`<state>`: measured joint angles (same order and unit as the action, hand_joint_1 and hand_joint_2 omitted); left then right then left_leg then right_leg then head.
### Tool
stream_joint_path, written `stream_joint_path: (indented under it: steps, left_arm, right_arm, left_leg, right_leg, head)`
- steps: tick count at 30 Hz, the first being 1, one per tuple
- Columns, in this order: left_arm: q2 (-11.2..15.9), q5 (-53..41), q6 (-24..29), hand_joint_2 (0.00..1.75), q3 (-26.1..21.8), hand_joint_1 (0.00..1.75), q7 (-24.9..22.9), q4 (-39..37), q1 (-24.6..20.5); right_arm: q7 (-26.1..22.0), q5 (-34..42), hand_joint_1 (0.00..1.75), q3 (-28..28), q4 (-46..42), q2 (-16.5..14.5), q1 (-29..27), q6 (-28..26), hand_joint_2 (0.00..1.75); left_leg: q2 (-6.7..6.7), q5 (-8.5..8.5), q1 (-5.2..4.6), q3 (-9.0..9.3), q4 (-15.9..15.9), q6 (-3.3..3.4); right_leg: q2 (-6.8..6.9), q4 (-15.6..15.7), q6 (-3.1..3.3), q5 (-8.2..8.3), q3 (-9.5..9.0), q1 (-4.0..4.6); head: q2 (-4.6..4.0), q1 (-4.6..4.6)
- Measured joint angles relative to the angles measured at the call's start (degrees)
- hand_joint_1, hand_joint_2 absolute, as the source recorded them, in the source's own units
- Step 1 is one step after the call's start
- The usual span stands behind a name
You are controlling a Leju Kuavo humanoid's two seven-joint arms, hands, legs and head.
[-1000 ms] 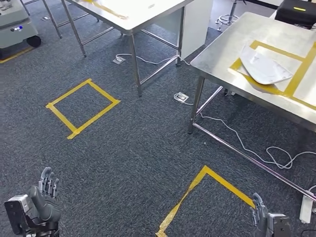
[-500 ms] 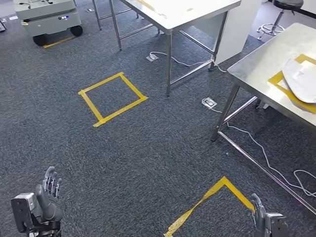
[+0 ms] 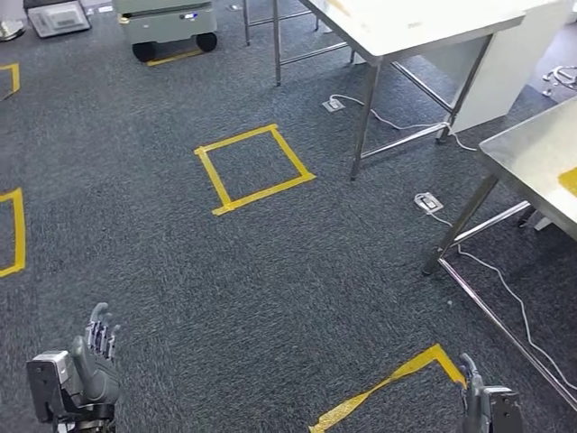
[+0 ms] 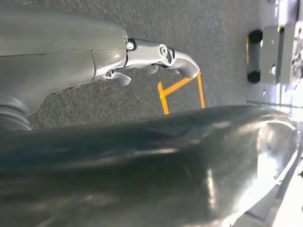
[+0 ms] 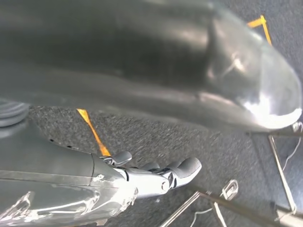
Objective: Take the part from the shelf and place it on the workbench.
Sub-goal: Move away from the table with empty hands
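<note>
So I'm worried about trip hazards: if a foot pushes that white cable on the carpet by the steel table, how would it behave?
The white cable lies in loose curves, so it is probably floppy and would slide or bunch rather than resist. It looks thin, so likely light. It runs under the steel table past a leg, where it might snag.

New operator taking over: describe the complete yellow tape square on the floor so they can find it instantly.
On the grey carpet, look just left of the white table. The yellow tape square lies there, closed on all sides, unlike the partial tape outlines at the picture's edges.
</note>
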<state>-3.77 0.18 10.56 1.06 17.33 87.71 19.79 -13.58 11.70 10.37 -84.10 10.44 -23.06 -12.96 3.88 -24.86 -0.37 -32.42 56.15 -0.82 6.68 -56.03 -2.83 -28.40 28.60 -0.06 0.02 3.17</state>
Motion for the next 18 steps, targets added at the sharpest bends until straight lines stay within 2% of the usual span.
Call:
stream_joint_path:
  steps: [1,2,3,4,6,7,8,9,10,11,13,14,15,17,18]
  left_arm:
    - [0.0,0.0,0.0,0.0,0.2,0.0,0.0,0.0,0.0]
    - [0.1,0.0,0.0,0.0,0.3,0.0,0.0,-0.1,0.0]
    - [0.2,0.0,0.1,0.0,0.4,0.0,0.0,-0.1,0.0]
    - [0.3,-0.1,0.1,0.0,0.4,0.0,0.0,-0.2,0.0]
    - [0.4,-0.1,0.2,0.0,0.7,0.0,0.0,-0.3,-0.2]
    - [0.4,-0.1,0.2,0.0,0.9,0.0,0.0,-0.4,-0.3]
    - [0.4,-0.1,0.3,0.0,1.0,0.0,0.0,-0.4,-0.4]
    - [0.5,-0.1,0.3,0.0,1.1,0.0,0.0,-0.5,-0.4]
    - [0.5,-0.1,0.4,0.0,1.2,0.0,0.0,-0.6,-0.4]
    - [0.5,-0.1,0.5,0.0,1.2,0.0,0.0,-0.7,-0.4]
    - [0.6,-0.1,0.6,0.0,1.5,0.0,0.0,-0.9,-0.5]
    - [0.6,-0.1,0.6,0.0,1.6,0.0,0.0,-0.9,-0.6]
    - [0.7,-0.1,0.6,0.0,1.7,0.0,0.0,-0.9,-0.6]
    - [0.9,-0.1,0.8,0.0,1.7,0.0,0.0,-1.0,-0.5]
    - [0.9,-0.1,0.8,0.0,1.8,0.0,0.0,-1.0,-0.5]
  right_arm:
    - [0.0,0.0,0.0,0.0,0.1,0.0,0.1,0.0,0.0]
    - [0.0,-0.1,0.0,-0.1,0.1,0.0,0.2,0.0,0.0]
    - [0.0,-0.1,0.0,-0.1,0.2,-0.1,0.3,0.0,0.0]
    - [0.0,-0.2,0.0,-0.1,0.3,-0.1,0.4,0.0,0.0]
    - [-0.1,-0.3,0.0,-0.3,0.6,-0.2,0.4,0.1,0.0]
    - [-0.1,-0.4,0.0,-0.3,0.8,-0.2,0.4,0.1,0.0]
    - [-0.1,-0.4,0.0,-0.4,1.0,-0.2,0.3,0.1,0.0]
    - [-0.1,-0.5,0.0,-0.4,1.2,-0.2,0.3,0.1,0.0]
    - [-0.1,-0.6,0.0,-0.4,1.4,-0.3,0.4,0.1,0.0]
    - [-0.1,-0.7,0.0,-0.5,1.6,-0.3,0.5,0.1,0.0]
    - [-0.3,-0.8,0.0,-0.6,1.9,-0.4,0.7,0.1,0.0]
    - [-0.3,-0.9,0.0,-0.7,2.1,-0.4,0.8,0.1,0.0]
    - [-0.3,-1.0,0.0,-0.8,2.2,-0.4,0.9,0.1,0.0]
    - [-0.4,-1.2,0.0,-0.9,2.4,-0.5,1.1,0.2,0.0]
    - [-0.5,-1.3,0.0,-0.9,2.5,-0.6,1.2,0.2,0.0]
  left_leg:
    - [-0.79,-0.01,-0.05,-0.11,0.0,0.52]
    - [-1.43,0.04,-0.03,-0.18,-0.1,0.86]
    - [-2.1,0.12,0.01,-0.2,-0.1,1.23]
    - [-2.7,0.26,0.1,-0.22,-0.2,1.62]
    - [-3.94,0.44,0.13,-0.33,-0.2,2.18]
    - [-4.66,0.49,0.07,-0.39,-0.2,2.34]
    - [-5.47,0.52,0.02,-0.42,-0.2,2.41]
    - [-6.32,0.53,-0.02,-0.4,-0.1,2.44]
    - [-7.2,0.54,-0.04,-0.32,-0.1,2.44]
    - [-8.04,0.55,-0.02,-0.23,-0.1,2.41]
    - [-9.63,0.55,-0.11,-0.24,0.1,2.17]
    - [-10.32,0.57,-0.14,-0.4,0.2,1.93]
    - [-11.05,0.66,-0.11,-0.63,0.2,1.59]
    - [-12.01,0.91,0.11,-1.11,0.2,0.87]
    - [-11.18,0.57,0.12,-1.46,0.7,0.57]
  right_leg:
    - [0.66,0.1,-0.26,-0.14,-0.26,0.0]
    - [0.65,0.0,-0.58,-0.37,-0.49,-0.14]
    - [-0.33,-0.7,-0.88,-1.05,-0.4,-0.26]
    - [-1.95,-2.6,-1.11,-2.33,0.3,-0.37]
    - [-5.51,-9.9,-1.24,-6.15,3.91,-0.41]
    - [-6.22,-14.1,-1.17,-7.76,6.11,-0.38]
    - [-6.51,-17.0,-1.06,-8.42,7.81,-0.36]
    - [-6.63,-17.8,-0.93,-7.88,8.57,-0.35]
    - [-6.86,-16.0,-0.78,-6.16,8.13,-0.36]
    - [-7.55,-12.5,-0.63,-3.81,6.75,-0.4]
    - [-10.62,-4.5,-0.41,-0.08,3.53,-0.69]
    - [-11.72,-2.3,-0.33,0.66,2.57,-0.79]
    - [-12.2,-1.3,-0.16,0.78,2.09,-0.78]
    - [-10.82,-1.1,0.41,0.95,1.76,-0.65]
    - [-10.06,-0.9,0.78,1.12,1.62,-0.64]
  head:
    - [0.0,-0.04]
    - [0.0,-0.08]
    - [0.0,-0.13]
    - [0.0,-0.24]
    - [0.0,-0.48]
    - [0.0,-0.52]
    - [0.0,-0.54]
    - [0.0,-0.56]
    - [0.0,-0.56]
    - [0.0,-0.57]
    - [0.0,-0.55]
    - [0.0,-0.52]
    - [0.0,-0.49]
    - [0.0,-0.46]
    - [0.0,-0.41]
